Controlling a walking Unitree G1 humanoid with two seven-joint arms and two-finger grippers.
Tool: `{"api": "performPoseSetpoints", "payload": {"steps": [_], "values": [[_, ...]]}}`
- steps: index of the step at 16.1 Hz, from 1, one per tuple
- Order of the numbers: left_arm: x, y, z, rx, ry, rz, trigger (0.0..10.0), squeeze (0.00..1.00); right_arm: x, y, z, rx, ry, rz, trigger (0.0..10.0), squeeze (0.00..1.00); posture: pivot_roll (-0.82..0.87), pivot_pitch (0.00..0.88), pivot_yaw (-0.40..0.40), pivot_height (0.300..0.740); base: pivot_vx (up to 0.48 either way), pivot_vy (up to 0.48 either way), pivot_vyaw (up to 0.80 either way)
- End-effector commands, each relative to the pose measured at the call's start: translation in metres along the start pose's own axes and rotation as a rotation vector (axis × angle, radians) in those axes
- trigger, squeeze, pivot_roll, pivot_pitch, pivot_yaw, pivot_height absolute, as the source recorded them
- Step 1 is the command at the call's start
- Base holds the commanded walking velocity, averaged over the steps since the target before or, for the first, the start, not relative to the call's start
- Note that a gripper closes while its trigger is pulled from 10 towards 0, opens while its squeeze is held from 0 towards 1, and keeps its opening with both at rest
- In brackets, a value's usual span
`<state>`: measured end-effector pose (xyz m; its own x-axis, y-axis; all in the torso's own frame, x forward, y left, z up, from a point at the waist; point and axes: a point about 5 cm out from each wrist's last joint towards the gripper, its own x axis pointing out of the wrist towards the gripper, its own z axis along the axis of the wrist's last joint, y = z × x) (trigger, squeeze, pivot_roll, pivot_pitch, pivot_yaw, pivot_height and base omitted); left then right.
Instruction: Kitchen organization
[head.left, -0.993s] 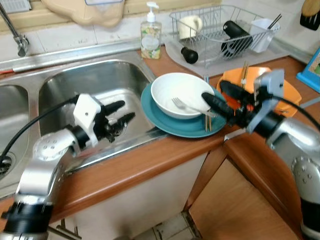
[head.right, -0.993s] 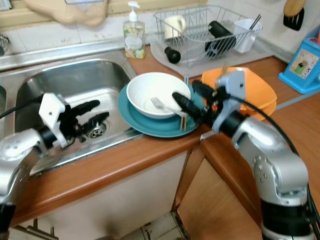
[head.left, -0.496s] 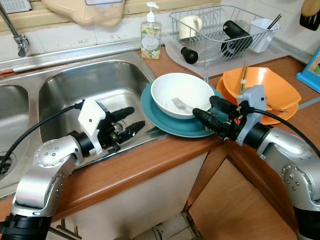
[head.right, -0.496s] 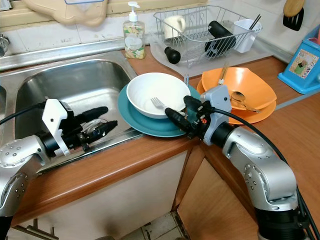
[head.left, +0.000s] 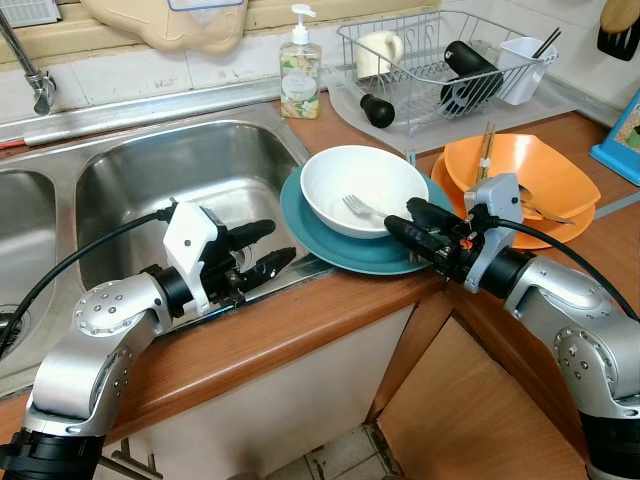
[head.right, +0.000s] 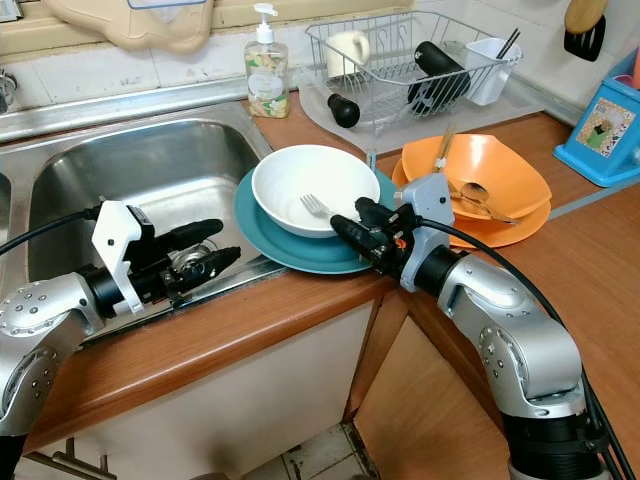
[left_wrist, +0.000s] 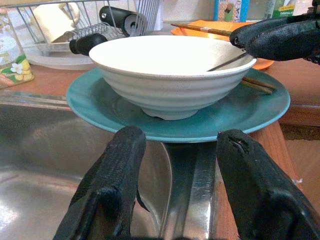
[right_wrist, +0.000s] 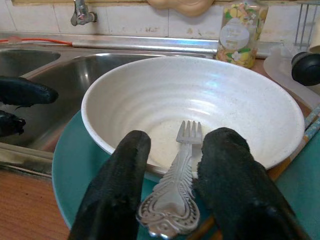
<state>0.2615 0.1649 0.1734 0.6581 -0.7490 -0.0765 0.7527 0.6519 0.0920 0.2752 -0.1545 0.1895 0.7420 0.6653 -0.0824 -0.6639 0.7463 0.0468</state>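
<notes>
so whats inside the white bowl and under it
Inside the white ribbed ceramic bowl lies a silver fork, handle over the rim between the right tool's open fingers. Under it sits a round teal plate, with chopsticks at its far edge. The plate's centre is covered.

Your left gripper hovers low with fingers parted; your right gripper reaches forward, fingers also spread apart.

Sink basin open; dish rack crowds the counter (back).
</notes>
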Motion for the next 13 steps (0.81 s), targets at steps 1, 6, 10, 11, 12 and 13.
{"api": "performPoseSetpoints", "payload": {"steps": [1,6,10,11,12,13], "values": [[0.000,-0.003,0.004,0.017,0.000,-0.015,10.0,0.00,0.002,0.001,0.002,-0.012,0.004,0.012,0.0,0.00,-0.12,0.000,0.012,0.740,0.000,0.000,0.00],[0.002,-0.001,0.006,0.035,0.003,-0.014,10.0,0.00,0.003,0.000,0.004,-0.019,-0.004,0.010,0.0,0.00,-0.12,0.000,0.015,0.740,0.000,0.000,0.00],[0.006,0.005,0.016,0.113,-0.017,0.016,10.0,0.00,0.004,-0.002,0.017,-0.039,-0.048,0.007,0.0,0.00,-0.12,0.000,0.016,0.740,0.000,0.000,0.00],[0.009,0.008,0.021,0.157,-0.024,0.030,10.0,0.00,0.005,-0.002,0.024,-0.052,-0.067,0.012,0.0,0.00,-0.12,0.000,0.017,0.740,0.000,0.000,0.00],[0.012,0.010,0.026,0.200,-0.036,0.043,10.0,0.00,0.005,-0.001,0.030,-0.063,-0.085,0.016,0.0,0.00,-0.12,0.000,0.017,0.740,0.000,0.000,0.00],[0.013,0.011,0.029,0.230,-0.040,0.049,10.0,0.00,0.006,0.000,0.033,-0.067,-0.094,0.020,0.0,0.00,-0.12,0.000,0.020,0.740,0.000,0.000,0.00]]}}
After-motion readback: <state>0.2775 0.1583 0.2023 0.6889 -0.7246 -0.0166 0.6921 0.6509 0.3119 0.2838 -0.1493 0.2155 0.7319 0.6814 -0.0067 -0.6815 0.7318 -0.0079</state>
